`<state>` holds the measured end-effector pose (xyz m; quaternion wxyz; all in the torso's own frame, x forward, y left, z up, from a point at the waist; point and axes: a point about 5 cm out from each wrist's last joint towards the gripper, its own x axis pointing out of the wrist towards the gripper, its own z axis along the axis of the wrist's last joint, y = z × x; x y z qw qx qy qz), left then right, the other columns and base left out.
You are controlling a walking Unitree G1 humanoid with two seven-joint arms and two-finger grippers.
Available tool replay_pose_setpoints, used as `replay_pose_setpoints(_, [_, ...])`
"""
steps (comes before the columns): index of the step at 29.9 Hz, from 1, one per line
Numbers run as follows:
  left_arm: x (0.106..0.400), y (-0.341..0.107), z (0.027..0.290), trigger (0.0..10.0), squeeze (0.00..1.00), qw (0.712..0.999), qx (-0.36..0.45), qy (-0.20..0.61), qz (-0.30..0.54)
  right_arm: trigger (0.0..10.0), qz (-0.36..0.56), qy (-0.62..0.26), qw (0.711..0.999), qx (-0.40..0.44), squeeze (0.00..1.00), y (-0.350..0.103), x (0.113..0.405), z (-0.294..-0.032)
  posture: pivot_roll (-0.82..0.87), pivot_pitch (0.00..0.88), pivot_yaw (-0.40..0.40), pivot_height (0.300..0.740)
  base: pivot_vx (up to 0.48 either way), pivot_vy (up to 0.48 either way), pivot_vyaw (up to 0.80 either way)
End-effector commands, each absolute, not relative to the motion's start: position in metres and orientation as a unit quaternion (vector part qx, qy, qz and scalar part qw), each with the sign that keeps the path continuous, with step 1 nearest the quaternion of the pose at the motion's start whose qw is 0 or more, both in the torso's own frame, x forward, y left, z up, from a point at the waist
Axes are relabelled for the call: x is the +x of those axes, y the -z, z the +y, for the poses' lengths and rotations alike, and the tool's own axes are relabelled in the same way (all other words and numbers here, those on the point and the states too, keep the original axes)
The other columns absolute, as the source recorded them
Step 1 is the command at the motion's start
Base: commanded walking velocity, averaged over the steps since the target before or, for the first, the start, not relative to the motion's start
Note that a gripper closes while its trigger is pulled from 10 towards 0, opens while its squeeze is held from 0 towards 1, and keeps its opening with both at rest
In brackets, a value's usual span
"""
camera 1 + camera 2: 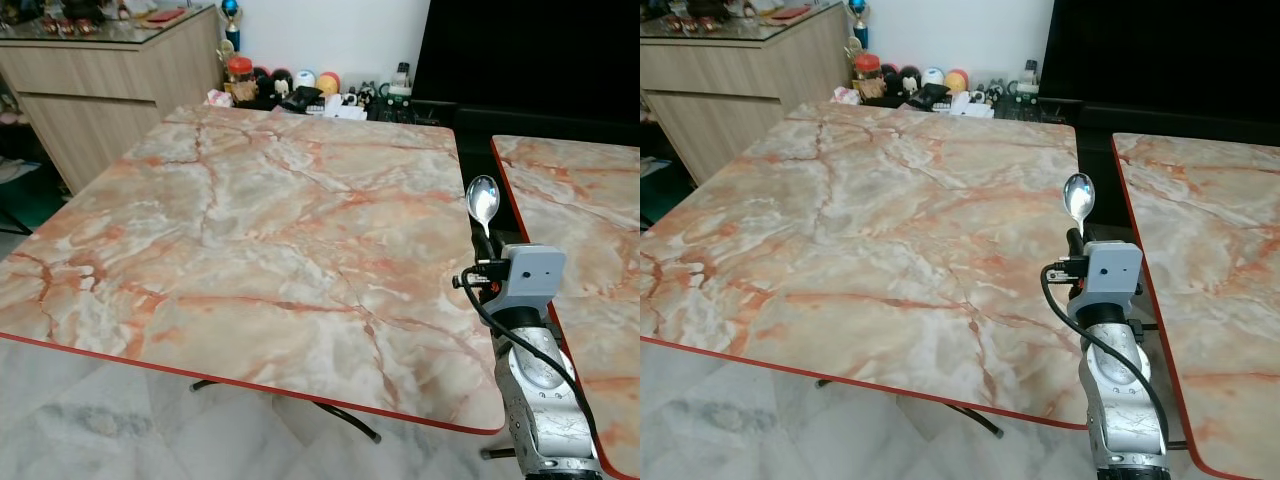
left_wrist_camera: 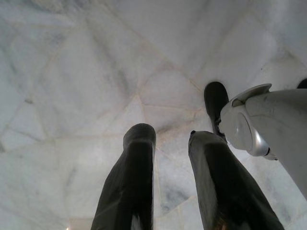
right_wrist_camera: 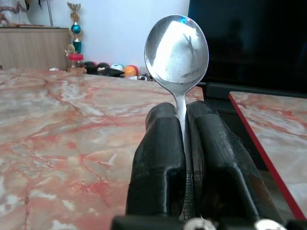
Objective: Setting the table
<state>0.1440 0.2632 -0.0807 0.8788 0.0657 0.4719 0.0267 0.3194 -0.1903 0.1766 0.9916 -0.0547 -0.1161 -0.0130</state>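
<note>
**Robot holds a spoon up by the tabletop**

The right gripper [image 3: 180, 143] is squeezed tight on a shiny spoon [image 1: 482, 203]. The two black fingers [image 3: 158, 158] pinch the thin handle, and the round bowl sticks up past the fingertips. So the spoon's long side runs the same way as the fingers, pointing up and away from the robot.

The right gripper is by the right edge of the big marble tabletop [image 1: 250, 220]. The spoon is up in the air and does not touch the tabletop. The bare stone lies in front of the gripper and to its left. A second tabletop [image 1: 590, 230] stands to the right, with a dark gap between the two.

The left gripper [image 2: 172, 182] hangs low and points at the pale floor [image 2: 72, 72]. Its fingers are a little apart and hold nothing.

The right arm has the spoon, so it is likely the one to lay it down. It would have to tip the spoon flat and lower it.

Far behind the table sit small toys [image 1: 300, 85] and a wooden cabinet [image 1: 100, 80].
</note>
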Motion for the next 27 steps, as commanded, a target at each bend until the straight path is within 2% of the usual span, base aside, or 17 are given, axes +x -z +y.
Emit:
replay_pose_setpoints(1, [0.14,0.082,0.262,10.0,0.0,0.874,0.071,-0.019,0.479,10.0,-0.124,0.017,0.991,-0.053,0.0,-0.181,0.319,-0.192,-0.04,0.108,0.014,0.74,0.0,0.0,0.0])
replay_pose_setpoints(8, [0.141,0.083,0.26,10.0,0.0,0.876,0.071,-0.015,0.477,10.0,-0.129,0.026,0.99,-0.052,0.0,-0.183,0.32,-0.194,-0.05,0.108,0.013,0.74,0.0,-0.411,0.0])
replay_pose_setpoints(15, [0.138,0.084,0.259,10.0,0.0,0.875,0.074,-0.01,0.479,10.0,-0.138,0.044,0.988,-0.044,0.0,-0.186,0.319,-0.199,-0.05,0.053,0.017,0.74,0.0,-0.48,0.0])
replay_pose_setpoints(21, [0.142,0.082,0.26,10.0,0.0,0.877,0.075,-0.011,0.475,10.0,-0.155,0.057,0.985,-0.041,0.0,-0.193,0.319,-0.204,-0.06,0.063,0.017,0.74,0.0,-0.48,-0.72])
replay_pose_setpoints(27, [0.144,0.082,0.257,10.0,0.0,0.879,0.074,-0.004,0.472,10.0,-0.159,0.058,0.985,-0.043,0.0,-0.193,0.316,-0.203,-0.06,0.07,0.017,0.74,0.0,-0.48,0.0])
